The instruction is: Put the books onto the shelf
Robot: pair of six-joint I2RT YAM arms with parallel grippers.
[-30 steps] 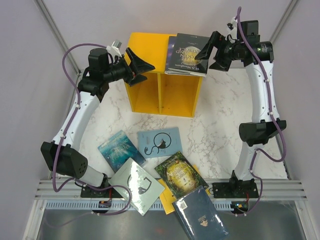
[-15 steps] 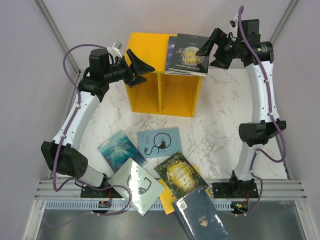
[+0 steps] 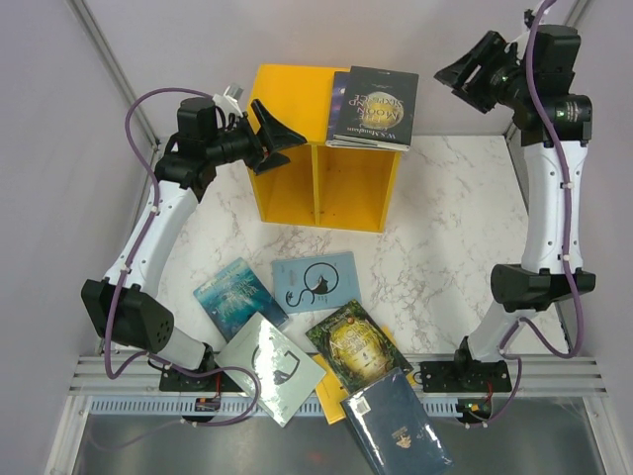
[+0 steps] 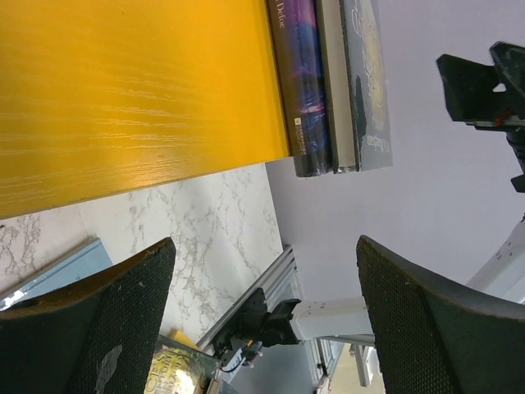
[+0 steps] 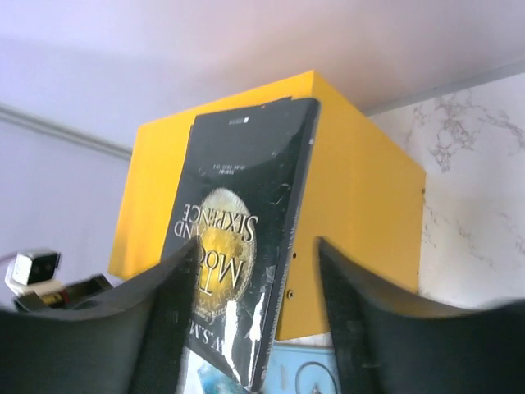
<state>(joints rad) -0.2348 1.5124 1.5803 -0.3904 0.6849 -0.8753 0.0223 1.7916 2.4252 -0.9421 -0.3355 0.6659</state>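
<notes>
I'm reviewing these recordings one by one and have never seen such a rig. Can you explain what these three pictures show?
Two robot arms stand bolted at the near edge of a table. The wide picture looks down from above and behind them; the other two come from a camera on each wrist, its own fingers in view. The left gripper and the right gripper are both open and hold nothing. At the back stands a yellow shelf; a black book lies on top of it, with a second book under it. Loose on the table lie a teal book, light blue book, pale grey book, green-gold book, navy book and, mostly covered, a yellow book.
</notes>
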